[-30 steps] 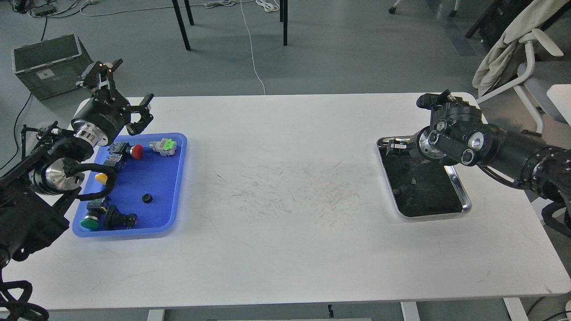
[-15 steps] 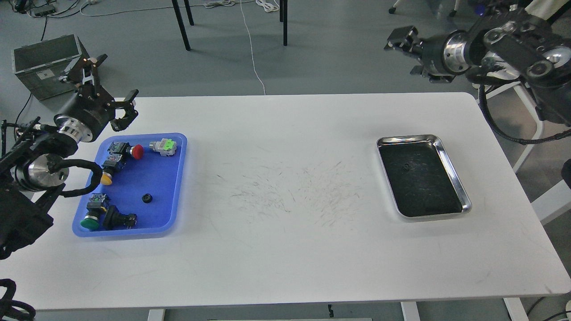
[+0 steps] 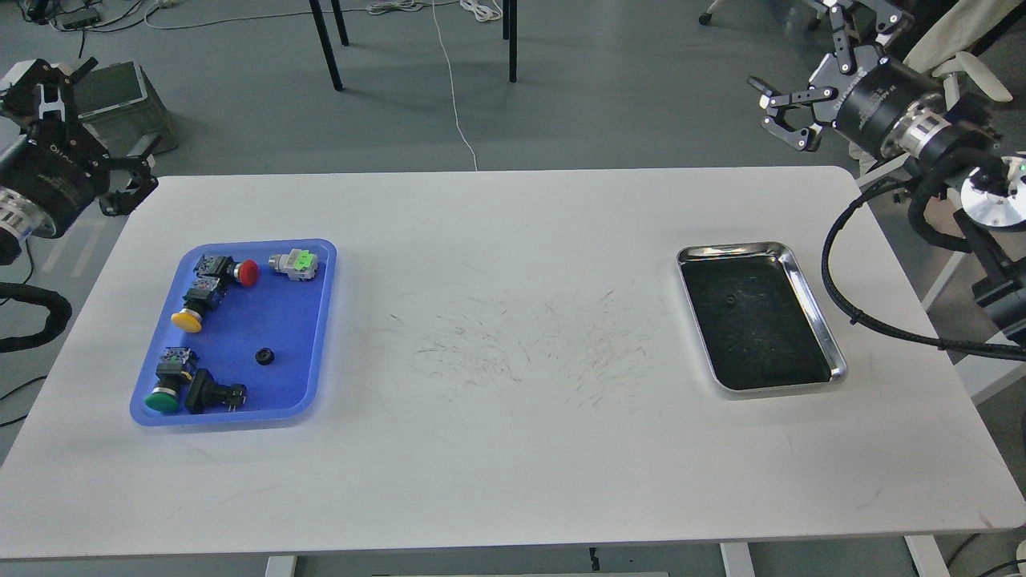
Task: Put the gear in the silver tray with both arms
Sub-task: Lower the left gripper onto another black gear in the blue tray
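Note:
The silver tray point(image 3: 811, 298) lies on the right of the white table. A small dark gear point(image 3: 729, 301) lies on its dark bottom near the middle. A second small black gear point(image 3: 263, 357) lies in the blue tray point(image 3: 319, 320) on the left. My left gripper point(image 3: 120, 104) is open and empty, raised off the table's far left corner. My right gripper point(image 3: 801, 60) is open and empty, raised beyond the table's far right edge, well above and behind the silver tray.
The blue tray also holds a red push button point(image 3: 244, 272), a grey and green switch point(image 3: 294, 263), a yellow button point(image 3: 186, 319), a green button point(image 3: 163, 398) and a black switch point(image 3: 212, 394). A grey box point(image 3: 128, 96) stands on the floor at left.
My right gripper rose from over the silver tray and drew back up to the right, uncovering the gear in it. My left gripper drew away from the blue tray to the far left.

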